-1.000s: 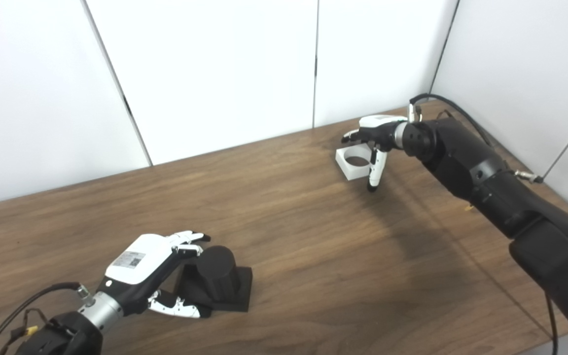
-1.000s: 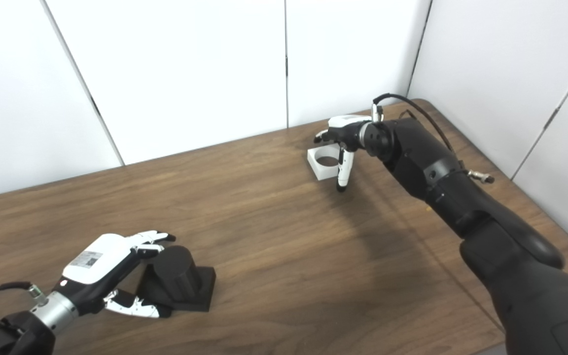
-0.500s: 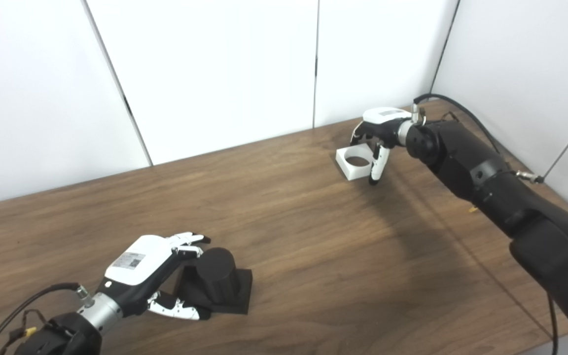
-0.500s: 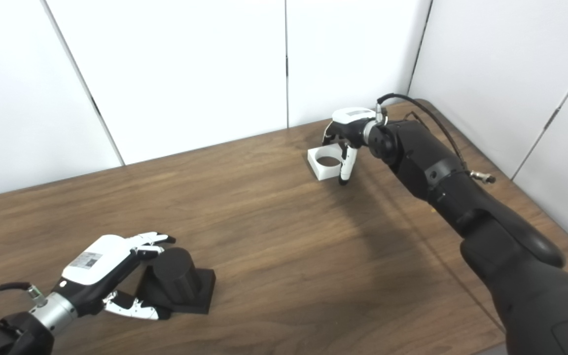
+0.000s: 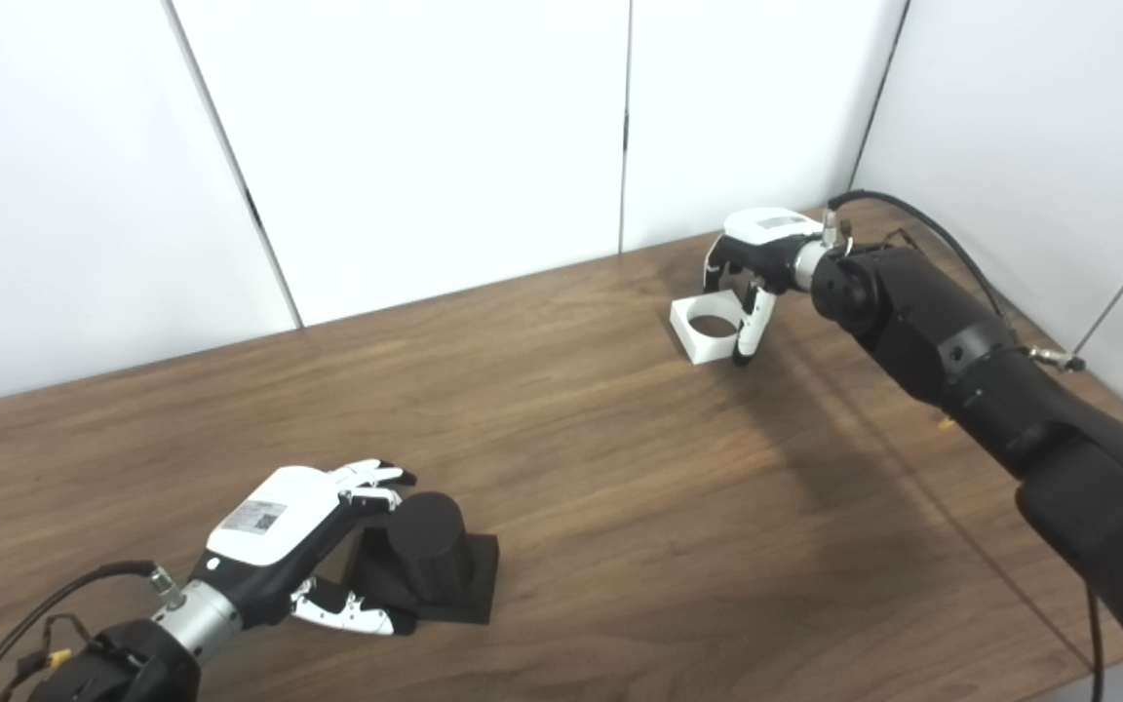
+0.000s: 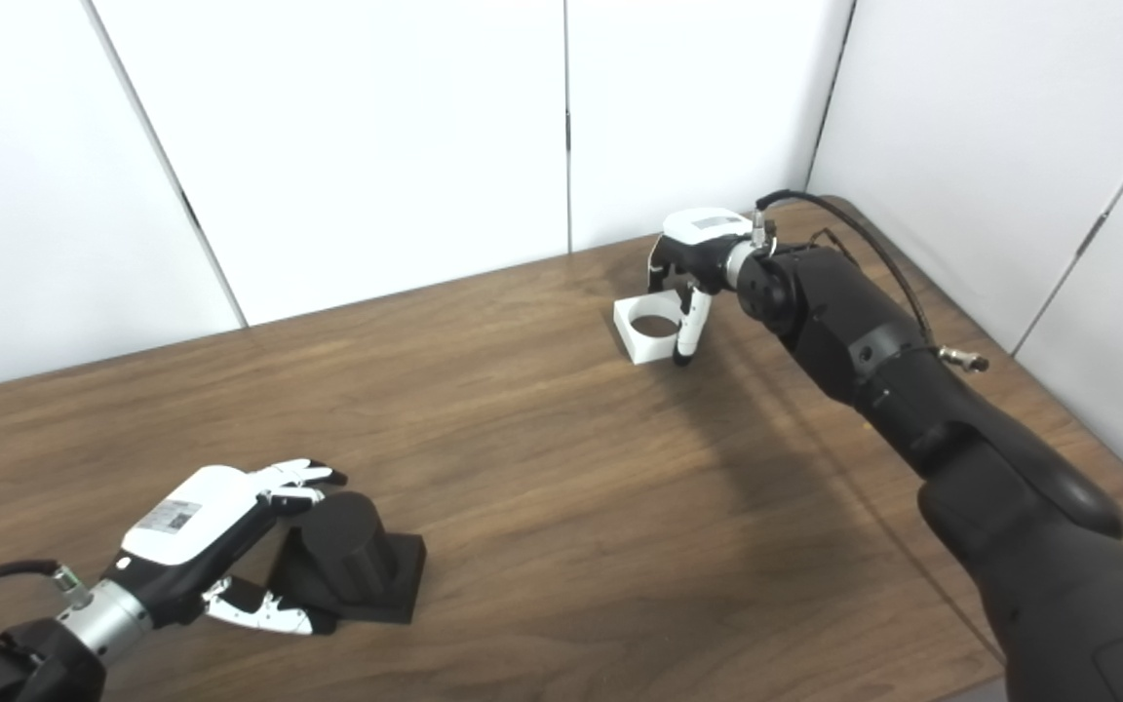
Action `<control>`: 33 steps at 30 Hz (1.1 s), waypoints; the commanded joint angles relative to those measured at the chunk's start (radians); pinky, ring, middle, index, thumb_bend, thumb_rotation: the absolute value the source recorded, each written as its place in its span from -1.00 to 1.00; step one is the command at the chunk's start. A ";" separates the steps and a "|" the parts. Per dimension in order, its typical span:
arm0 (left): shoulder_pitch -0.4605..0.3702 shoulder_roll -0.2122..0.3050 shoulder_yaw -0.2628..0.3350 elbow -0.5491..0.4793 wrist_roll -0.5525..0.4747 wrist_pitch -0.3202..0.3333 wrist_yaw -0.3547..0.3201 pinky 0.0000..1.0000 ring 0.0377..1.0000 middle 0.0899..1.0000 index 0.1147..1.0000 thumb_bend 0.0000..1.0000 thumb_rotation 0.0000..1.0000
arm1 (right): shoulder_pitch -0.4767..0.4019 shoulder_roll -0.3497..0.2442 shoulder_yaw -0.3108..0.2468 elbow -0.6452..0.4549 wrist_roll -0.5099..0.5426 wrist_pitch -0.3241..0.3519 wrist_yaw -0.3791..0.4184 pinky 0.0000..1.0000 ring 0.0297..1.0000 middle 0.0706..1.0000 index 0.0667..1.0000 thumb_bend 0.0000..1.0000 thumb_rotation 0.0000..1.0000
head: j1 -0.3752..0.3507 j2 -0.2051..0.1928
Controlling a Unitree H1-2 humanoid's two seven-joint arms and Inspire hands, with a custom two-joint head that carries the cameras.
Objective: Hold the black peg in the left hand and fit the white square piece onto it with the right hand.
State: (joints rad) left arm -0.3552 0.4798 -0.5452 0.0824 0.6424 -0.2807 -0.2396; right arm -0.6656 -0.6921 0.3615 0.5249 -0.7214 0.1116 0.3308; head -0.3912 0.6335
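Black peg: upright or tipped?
Upright. The black peg stands on its square base, flat on the table, with the left hand cupped around it.

On the brown wooden table (image 6: 542, 458), the right hand (image 6: 693, 263) closes around the white square piece with a round hole (image 6: 647, 331). The left hand (image 6: 206, 541) cups the black cylindrical peg on its square base (image 6: 352, 565).

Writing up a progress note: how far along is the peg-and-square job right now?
Nothing is finished yet. The black peg sits on the table with the left hand cupped around it, not lifted. The right hand is closing on the white square piece far across the table, thumb against its near edge; whether it grips is unclear. Lifting both and fitting the piece remain.
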 commanded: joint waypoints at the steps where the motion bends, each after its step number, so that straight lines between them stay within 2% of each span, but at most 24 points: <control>1: 0.046 0.045 -0.026 0.030 0.036 -0.002 -0.084 0.56 0.80 0.71 -0.15 0.05 -0.89 | -0.002 -0.034 -0.015 -0.007 -0.003 0.000 -0.016 0.42 0.58 0.52 -0.11 0.05 -0.73 | 0.000 0.001; 8: 0.046 0.045 -0.026 0.033 0.039 -0.004 -0.086 0.56 0.80 0.71 -0.15 0.05 -0.89 | 0.010 -0.039 -0.027 -0.004 0.007 -0.016 -0.034 0.47 0.62 0.51 -0.11 0.05 -0.74 | 0.001 0.003; 16: 0.043 0.044 -0.024 0.039 0.039 -0.004 -0.085 0.55 0.79 0.71 -0.15 0.05 -0.89 | 0.021 -0.035 -0.045 -0.026 0.015 -0.043 -0.082 0.40 0.58 0.49 -0.12 0.05 -0.75 | 0.009 0.006; 23: 0.044 0.039 -0.023 0.035 0.043 0.005 -0.087 0.55 0.79 0.71 -0.15 0.05 -0.89 | 0.021 -0.027 -0.077 -0.039 0.047 -0.076 -0.116 0.45 0.71 0.58 -0.12 0.05 -0.75 | 0.036 0.014; 29: 0.042 0.030 -0.022 0.034 0.049 0.021 -0.087 0.56 0.80 0.71 -0.15 0.05 -0.89 | 0.029 -0.038 -0.092 -0.136 0.064 -0.070 -0.067 0.49 0.75 0.60 -0.12 0.05 -0.75 | 0.094 0.032; 33: 0.035 0.020 -0.027 0.041 0.056 0.038 -0.094 0.57 0.81 0.72 -0.15 0.05 -0.88 | 0.024 -0.054 -0.087 -0.182 0.063 -0.103 -0.043 0.47 0.74 0.60 -0.12 0.05 -0.75 | 0.138 0.044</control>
State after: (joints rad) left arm -0.3559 0.4766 -0.5389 0.0835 0.6410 -0.2666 -0.2487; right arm -0.5921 -0.7018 0.2955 0.3787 -0.6631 0.0368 0.2948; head -0.2547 0.6765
